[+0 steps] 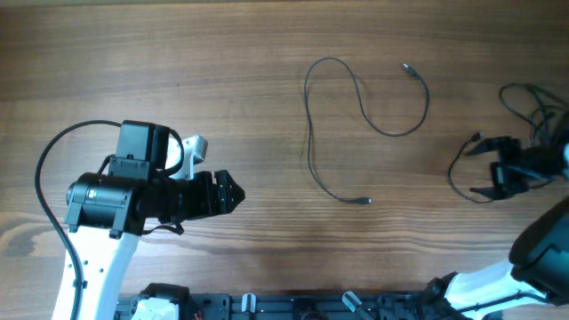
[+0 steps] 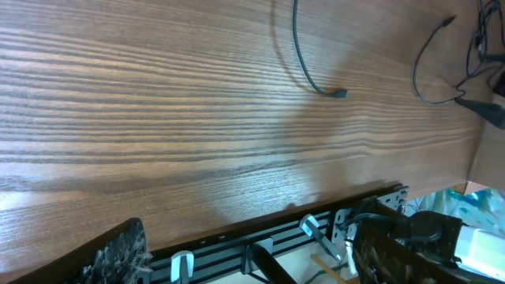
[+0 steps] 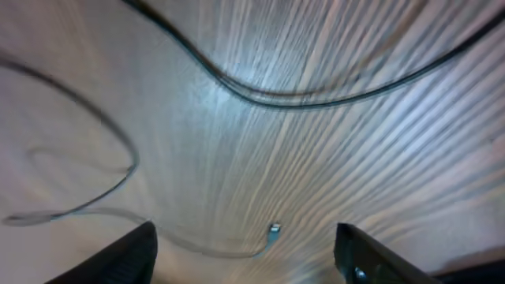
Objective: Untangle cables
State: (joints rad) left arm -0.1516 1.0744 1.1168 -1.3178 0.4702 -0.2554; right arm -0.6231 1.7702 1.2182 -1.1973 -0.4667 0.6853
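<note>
Well, the wooden table (image 1: 222,53) takes up nearly everything, its grain running left to right, with a black slotted rail (image 1: 311,307) along the near edge. At the left, the left arm is raised well over the wood. The left gripper (image 1: 238,194) points right, and its wrist view shows the fingers (image 2: 118,254) spread wide with bare wood and the black rail between them. At the right edge, the right gripper (image 1: 471,167) points left with its jaws parted and grasping nothing. A thin cable loop (image 1: 455,173) curves round just left of its tips, and I cannot tell whether it touches them. In the right wrist view, dark strands cross the wood ahead of the fingers (image 3: 118,256), and a small plug (image 3: 274,229) lies on the table in the gap. A knot of cables (image 1: 533,102) sits in the far right corner. One separate cable (image 1: 310,133) snakes across the middle, well apart from both grippers, its plug (image 1: 366,202) nearer and its other plug (image 1: 407,68) farther away.
</note>
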